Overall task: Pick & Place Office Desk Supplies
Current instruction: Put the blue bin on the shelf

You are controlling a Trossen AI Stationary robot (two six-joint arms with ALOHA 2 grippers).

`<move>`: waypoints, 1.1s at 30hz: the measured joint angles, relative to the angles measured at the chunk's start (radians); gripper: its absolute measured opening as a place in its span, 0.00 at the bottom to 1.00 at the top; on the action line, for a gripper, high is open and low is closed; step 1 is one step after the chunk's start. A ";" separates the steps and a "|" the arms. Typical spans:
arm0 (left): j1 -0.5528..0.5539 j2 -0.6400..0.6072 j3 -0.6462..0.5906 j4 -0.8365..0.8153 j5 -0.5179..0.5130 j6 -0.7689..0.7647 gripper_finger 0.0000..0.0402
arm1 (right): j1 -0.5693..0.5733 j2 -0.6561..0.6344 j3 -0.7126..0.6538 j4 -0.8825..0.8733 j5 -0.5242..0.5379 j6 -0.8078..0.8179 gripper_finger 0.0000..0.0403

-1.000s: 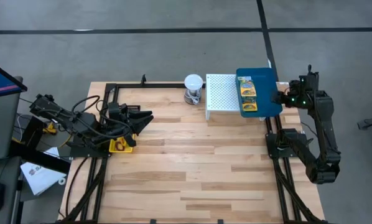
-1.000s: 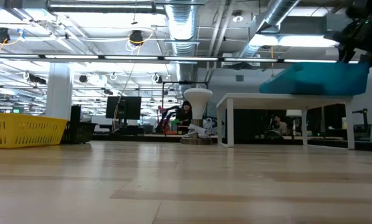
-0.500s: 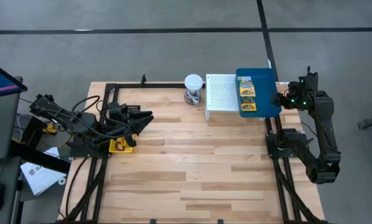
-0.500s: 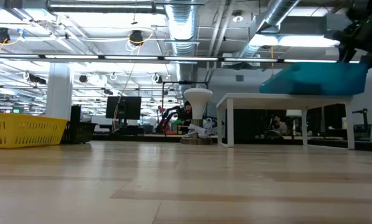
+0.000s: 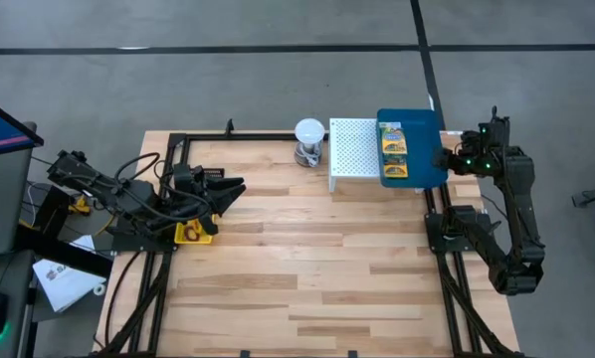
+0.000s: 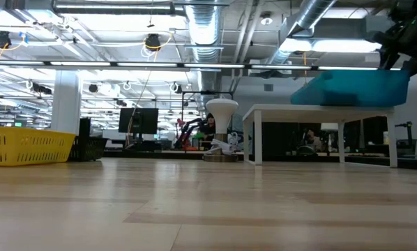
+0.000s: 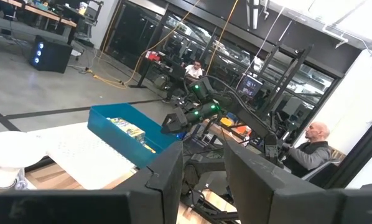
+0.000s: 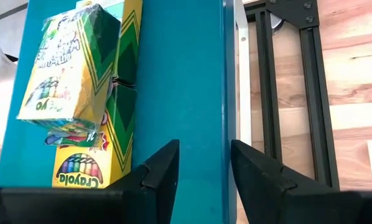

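Right gripper (image 8: 201, 163) straddling the blue tray (image 8: 173, 74) rim, tray atop the white perforated stand (image 5: 352, 151).
Crayon packets (image 8: 80, 81) lie just ahead of the fingers; likely mid-move, next needs a steady, level carry. Left gripper (image 5: 228, 189) waits over the yellow bin (image 5: 193, 232); can't tell its jaws.

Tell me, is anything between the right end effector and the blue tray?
Nothing visible. The right end effector is right at the blue tray, its fingers straddling the tray's edge, with the crayon packets lying farther inside.
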State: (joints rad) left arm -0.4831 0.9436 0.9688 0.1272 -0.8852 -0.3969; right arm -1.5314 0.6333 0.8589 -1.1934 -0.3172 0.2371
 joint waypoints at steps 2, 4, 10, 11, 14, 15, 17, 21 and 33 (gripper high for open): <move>0.000 0.000 0.000 0.000 0.000 0.000 0.28 | 0.000 -0.001 0.000 0.000 0.000 0.000 0.35; 0.000 0.000 0.000 0.000 0.000 0.000 0.28 | 0.000 -0.001 0.000 0.000 0.000 0.000 0.35; 0.000 0.000 0.000 0.000 0.000 0.000 0.28 | 0.000 -0.021 0.004 0.038 0.019 0.015 0.36; 0.000 0.000 0.000 0.000 0.000 0.000 0.28 | 0.000 -0.029 0.010 0.047 0.031 0.018 0.36; 0.000 0.000 0.000 0.000 0.000 0.000 0.28 | 0.000 -0.045 0.028 0.065 0.058 0.025 0.36; 0.000 0.000 0.000 0.000 0.000 0.000 0.28 | 0.000 -0.049 0.035 0.065 0.070 0.025 0.36; 0.000 0.000 0.000 0.000 0.000 0.000 0.28 | 0.000 -0.053 0.047 0.072 0.080 0.022 0.36; 0.000 0.000 0.000 0.000 0.000 0.000 0.28 | 0.000 -0.066 0.077 0.085 0.082 0.016 0.36; 0.000 0.000 0.000 0.000 0.002 0.000 0.28 | 0.000 -0.179 0.220 0.031 -0.063 0.036 0.35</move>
State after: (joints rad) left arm -0.4830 0.9436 0.9688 0.1272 -0.8832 -0.3969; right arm -1.5311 0.4545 1.0786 -1.1628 -0.3803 0.2731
